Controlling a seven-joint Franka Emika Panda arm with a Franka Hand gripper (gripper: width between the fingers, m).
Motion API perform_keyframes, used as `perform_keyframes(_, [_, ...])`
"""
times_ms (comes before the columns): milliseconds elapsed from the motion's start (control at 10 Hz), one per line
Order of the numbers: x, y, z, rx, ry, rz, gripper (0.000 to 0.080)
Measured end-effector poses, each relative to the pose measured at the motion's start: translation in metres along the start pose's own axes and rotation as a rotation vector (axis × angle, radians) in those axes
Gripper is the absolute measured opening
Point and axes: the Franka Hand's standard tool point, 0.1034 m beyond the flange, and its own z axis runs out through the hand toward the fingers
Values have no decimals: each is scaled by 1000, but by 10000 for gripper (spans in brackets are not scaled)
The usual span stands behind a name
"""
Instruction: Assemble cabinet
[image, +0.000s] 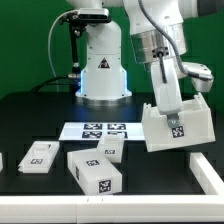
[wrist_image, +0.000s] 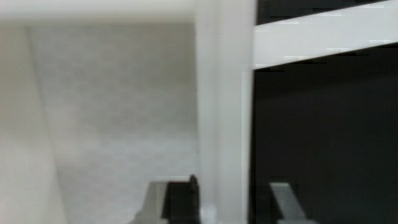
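Observation:
The cabinet (image: 182, 128) is a white thin-walled box frame with a black-and-white tag on its front. It hangs tilted above the black table at the exterior view's right. My gripper (image: 165, 100) comes down onto its upper wall and is shut on that wall. In the wrist view the gripper (wrist_image: 228, 205) straddles a thin white wall of the cabinet (wrist_image: 224, 90), with one finger (wrist_image: 175, 202) on each side. A broad white panel of the cabinet (wrist_image: 107, 110) fills one side, and the dark table shows on the other.
Three smaller white tagged blocks lie on the table, one (image: 96, 170) near the front middle, one just behind it and one (image: 40, 155) at the exterior view's left. The marker board (image: 100, 130) lies flat before the robot base (image: 103, 65). The table's white front edge (image: 110, 210) runs along the bottom.

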Motion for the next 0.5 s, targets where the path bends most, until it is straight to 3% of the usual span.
perform_keyframes(100, [16,-12,-7,-53,-32,-45,90])
perform_keyframes(200, [29,-32,-11,-66,-53,-49,90])
perform_keyframes(300, [35,-39,-8,-57,-46,-40,90])
perform_keyframes(500, [34,-36,-5,-63,-45,-45,90])
